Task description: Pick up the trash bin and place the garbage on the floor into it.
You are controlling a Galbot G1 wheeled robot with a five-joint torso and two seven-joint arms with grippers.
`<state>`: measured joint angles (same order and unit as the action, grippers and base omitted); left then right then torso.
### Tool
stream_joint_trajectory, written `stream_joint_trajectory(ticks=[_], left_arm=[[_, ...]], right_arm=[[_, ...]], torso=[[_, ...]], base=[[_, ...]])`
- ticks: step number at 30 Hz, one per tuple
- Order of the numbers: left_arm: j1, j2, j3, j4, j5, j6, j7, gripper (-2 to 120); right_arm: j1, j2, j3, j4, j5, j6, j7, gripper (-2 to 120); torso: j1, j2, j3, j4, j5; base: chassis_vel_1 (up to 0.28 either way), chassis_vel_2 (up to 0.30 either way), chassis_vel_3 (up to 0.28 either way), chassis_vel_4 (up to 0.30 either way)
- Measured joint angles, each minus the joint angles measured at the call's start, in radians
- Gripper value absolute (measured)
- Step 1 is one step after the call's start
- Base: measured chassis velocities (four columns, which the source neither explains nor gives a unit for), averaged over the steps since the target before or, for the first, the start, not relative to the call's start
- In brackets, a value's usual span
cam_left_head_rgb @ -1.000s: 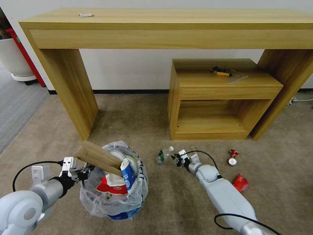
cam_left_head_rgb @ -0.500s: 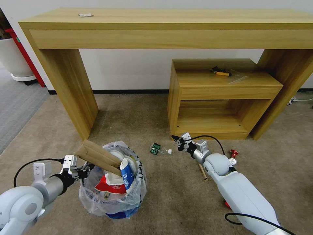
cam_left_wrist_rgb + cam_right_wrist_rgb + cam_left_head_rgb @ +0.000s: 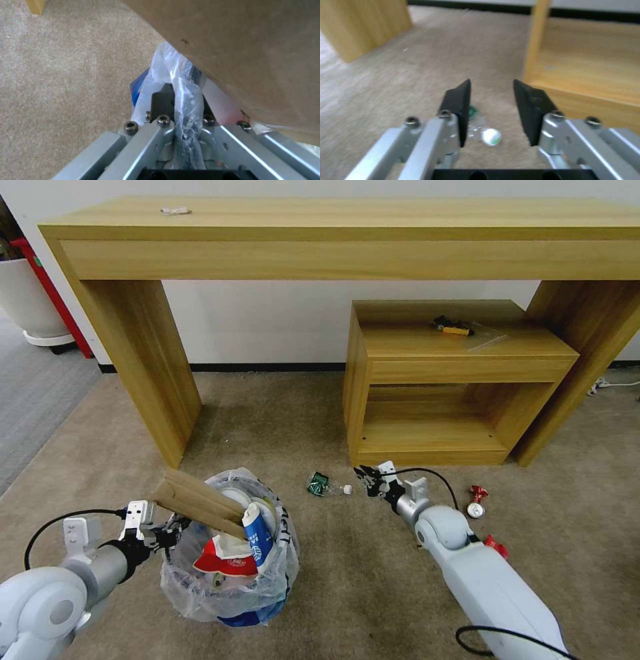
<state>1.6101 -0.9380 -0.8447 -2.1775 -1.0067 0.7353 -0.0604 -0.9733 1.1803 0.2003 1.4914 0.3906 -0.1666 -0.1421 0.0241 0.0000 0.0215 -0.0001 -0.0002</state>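
The trash bin (image 3: 230, 580), blue and lined with a crinkly clear bag, stands on the beige carpet at the lower left. Cardboard (image 3: 200, 502), a blue carton (image 3: 257, 533) and a red-white cup (image 3: 223, 563) stick out of it. My left gripper (image 3: 170, 533) is shut on its bag-covered rim (image 3: 185, 82). A small bottle (image 3: 327, 485) lies on the floor (image 3: 267, 420) beside the low cabinet. My right gripper (image 3: 367, 477) hovers open just right of it, and the bottle (image 3: 483, 132) shows below the fingers. A red can (image 3: 476, 502) and a red wrapper (image 3: 497, 545) lie right of that arm.
A long wooden desk (image 3: 333, 240) spans the back. Under it a low open cabinet (image 3: 453, 380) carries a black-yellow item in a clear bag (image 3: 453, 327). Grey carpet (image 3: 33, 393) and a white planter (image 3: 30, 300) lie at the left, a cable (image 3: 613, 383) at the right.
The bottle has shifted a little left and now lies flat. My right gripper rose well above the floor, with little sideways shift. The left gripper and bin barely moved.
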Motion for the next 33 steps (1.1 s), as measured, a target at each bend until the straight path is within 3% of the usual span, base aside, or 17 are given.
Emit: stream_joint_trajectory(ticks=[9, 16, 25, 33], left_arm=[[0.024, -0.048, -0.014, -0.017, 0.035, 0.0, 0.021, 0], [0.044, -0.086, -0.025, -0.03, 0.097, 0.0, 0.067, 0], [0.042, -0.12, -0.022, -0.032, 0.138, 0.0, 0.088, 0], [0.045, -0.176, -0.03, -0.037, 0.234, 0.0, 0.131, 0]], right_arm=[[-0.147, -0.009, 0.143, 0.126, -0.036, 0.017, 0.026, 68], [-0.344, -0.01, 0.282, 0.249, -0.068, 0.037, 0.022, 97], [-0.486, -0.001, 0.384, 0.337, -0.088, 0.06, 0.005, 100], [-0.615, 0.055, 0.458, 0.442, -0.129, 0.074, 0.006, 100]], torso=[[0.0, 0.0, 0.0, -0.0001, 0.0], [0.0, 0.0, 0.0, -0.0002, -0.0007], [0.0, 0.0, 0.0, -0.0001, 0.0003], [0.0, 0.0, 0.0, 0.0001, -0.0001]], base=[[0.0, 0.0, 0.0, 0.0], [0.0, 0.0, 0.0, 0.0], [0.0, 0.0, 0.0, 0.0], [0.0, 0.0, 0.0, 0.0]])
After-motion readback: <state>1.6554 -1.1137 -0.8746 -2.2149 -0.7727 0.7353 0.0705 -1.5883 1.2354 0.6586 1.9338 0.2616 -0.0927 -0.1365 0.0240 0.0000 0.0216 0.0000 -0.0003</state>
